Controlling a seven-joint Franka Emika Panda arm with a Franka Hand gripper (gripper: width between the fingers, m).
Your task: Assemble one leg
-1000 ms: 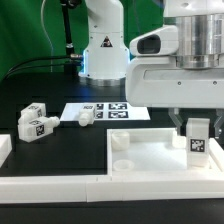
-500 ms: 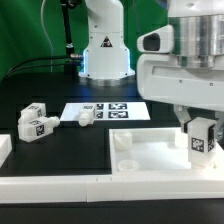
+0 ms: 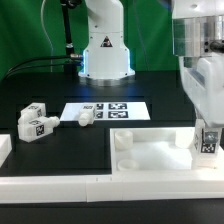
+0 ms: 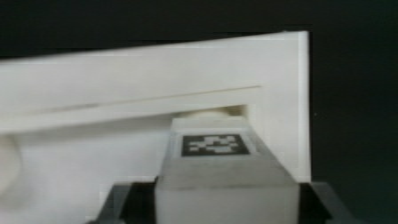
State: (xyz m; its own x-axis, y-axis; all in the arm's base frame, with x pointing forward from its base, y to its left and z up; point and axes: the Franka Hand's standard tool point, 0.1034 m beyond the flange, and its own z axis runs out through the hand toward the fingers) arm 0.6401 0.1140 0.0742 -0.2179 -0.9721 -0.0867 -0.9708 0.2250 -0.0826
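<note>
Between the gripper (image 4: 214,190) fingers stands the leg (image 3: 208,140), clamped.

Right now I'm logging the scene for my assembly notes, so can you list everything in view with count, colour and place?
small white stubby plastic leg with tag stickers: one, white, in the gripper at the panel's corner on the exterior view's right.
loose legs: about three, white, on the black table on the exterior view's left; one touches the board.
large flat white panel: one, near side.
marker board: one, white, table centre.
black table: one.
robot base: white, behind.
gripper: closed on the leg.
</note>
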